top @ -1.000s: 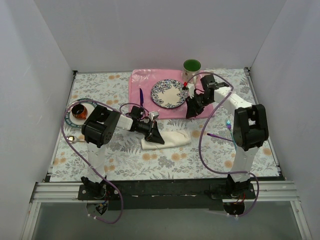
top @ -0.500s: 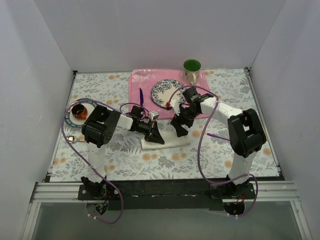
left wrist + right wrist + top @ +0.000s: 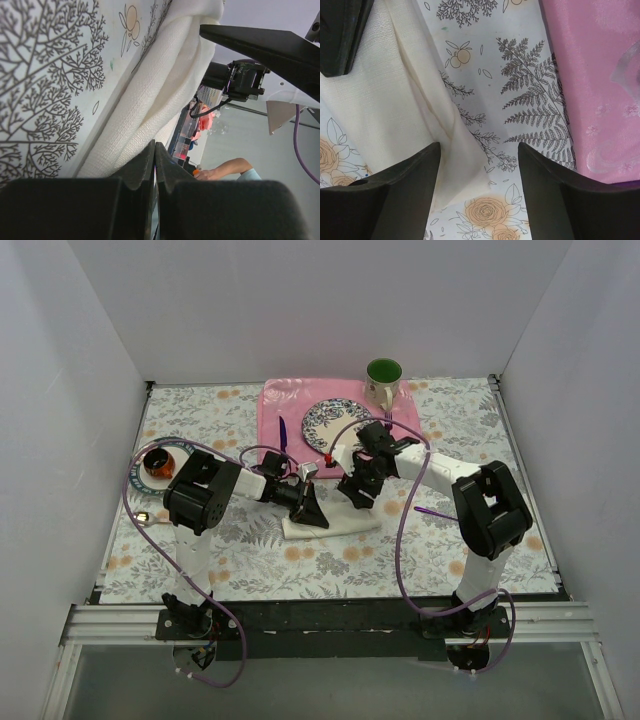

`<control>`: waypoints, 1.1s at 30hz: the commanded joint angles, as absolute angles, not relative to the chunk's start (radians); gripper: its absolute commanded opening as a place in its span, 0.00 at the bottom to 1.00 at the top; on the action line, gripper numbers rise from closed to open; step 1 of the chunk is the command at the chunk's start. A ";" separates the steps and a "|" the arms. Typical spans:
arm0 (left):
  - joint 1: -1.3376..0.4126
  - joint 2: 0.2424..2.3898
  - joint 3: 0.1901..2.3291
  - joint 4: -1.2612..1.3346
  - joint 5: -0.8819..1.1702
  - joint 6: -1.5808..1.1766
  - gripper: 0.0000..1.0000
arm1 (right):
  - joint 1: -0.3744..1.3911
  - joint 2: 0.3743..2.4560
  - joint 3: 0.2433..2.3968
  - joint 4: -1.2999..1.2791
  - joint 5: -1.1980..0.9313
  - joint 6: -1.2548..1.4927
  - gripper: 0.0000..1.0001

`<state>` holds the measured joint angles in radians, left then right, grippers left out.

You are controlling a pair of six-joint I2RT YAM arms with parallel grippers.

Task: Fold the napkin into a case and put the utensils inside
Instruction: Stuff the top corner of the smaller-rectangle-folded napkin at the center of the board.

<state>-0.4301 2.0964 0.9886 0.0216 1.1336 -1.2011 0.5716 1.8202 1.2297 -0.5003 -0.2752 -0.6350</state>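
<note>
The cream-white napkin (image 3: 340, 518) lies folded into a narrow strip on the floral tablecloth in front of the plate. My left gripper (image 3: 312, 512) is shut, with its closed tips (image 3: 155, 146) resting on the strip near its middle. My right gripper (image 3: 357, 496) hangs open over the strip's right end. In the right wrist view its fingers (image 3: 479, 147) straddle a loose napkin corner (image 3: 465, 155) without touching it. One thin purple utensil (image 3: 430, 510) lies on the cloth by the right arm's elbow. Other utensils lie farther left.
Behind the napkin lies the pink placemat (image 3: 300, 405), carrying a patterned plate (image 3: 335, 425) and a dark purple knife (image 3: 282, 432). A green mug (image 3: 383, 380) stands at its back right corner. A small bowl on a saucer (image 3: 157, 462) sits far left. The placemat's edge (image 3: 600, 75) is right of my right gripper.
My right gripper has travelled from beside the plate down and left to the napkin's right end, and its jaws have opened. The left arm has stayed put.
</note>
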 commanded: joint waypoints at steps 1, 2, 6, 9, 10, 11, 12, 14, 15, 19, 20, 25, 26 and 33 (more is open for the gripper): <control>-0.423 2.143 0.966 -0.049 0.988 -1.158 0.00 | 0.578 1.770 1.223 -0.486 -0.287 -0.646 0.72; -0.423 2.143 0.963 -0.049 0.986 -1.158 0.00 | 0.578 1.767 1.232 -0.497 -0.293 -0.643 0.73; -0.423 2.141 0.963 -0.049 0.986 -1.157 0.00 | 0.580 1.753 1.276 -0.574 -0.362 -0.623 0.84; -0.425 2.143 0.966 -0.049 0.988 -1.155 0.00 | 0.587 1.750 1.272 -0.607 -0.359 -0.621 0.91; -0.425 2.144 0.966 -0.048 0.986 -1.157 0.00 | 0.589 1.753 1.267 -0.610 -0.353 -0.626 0.91; -0.423 2.145 0.969 -0.048 0.988 -1.158 0.00 | 0.589 1.756 1.256 -0.609 -0.344 -0.629 0.91; -0.423 2.146 0.971 -0.046 0.988 -1.158 0.00 | 0.591 1.756 1.250 -0.604 -0.324 -0.632 0.89; -0.425 2.146 0.973 -0.048 0.988 -1.158 0.00 | 0.591 1.758 1.226 -0.571 -0.299 -0.635 0.84; -0.423 2.146 0.973 -0.048 0.989 -1.160 0.00 | 0.592 1.759 1.217 -0.558 -0.273 -0.638 0.83; -0.423 2.143 0.971 -0.048 0.992 -1.161 0.00 | 0.595 1.778 1.187 -0.509 -0.209 -0.646 0.73; -0.423 2.143 0.971 -0.048 0.991 -1.160 0.00 | 0.594 1.779 1.181 -0.491 -0.203 -0.644 0.72; -0.423 2.141 0.968 -0.048 0.992 -1.161 0.00 | 0.598 1.778 1.164 -0.471 -0.184 -0.644 0.58; -0.423 2.141 0.968 -0.048 0.992 -1.163 0.00 | 0.600 1.778 1.163 -0.468 -0.184 -0.643 0.51; -0.423 2.141 0.966 -0.048 0.991 -1.161 0.00 | 0.611 1.760 1.183 -0.497 -0.199 -0.612 0.40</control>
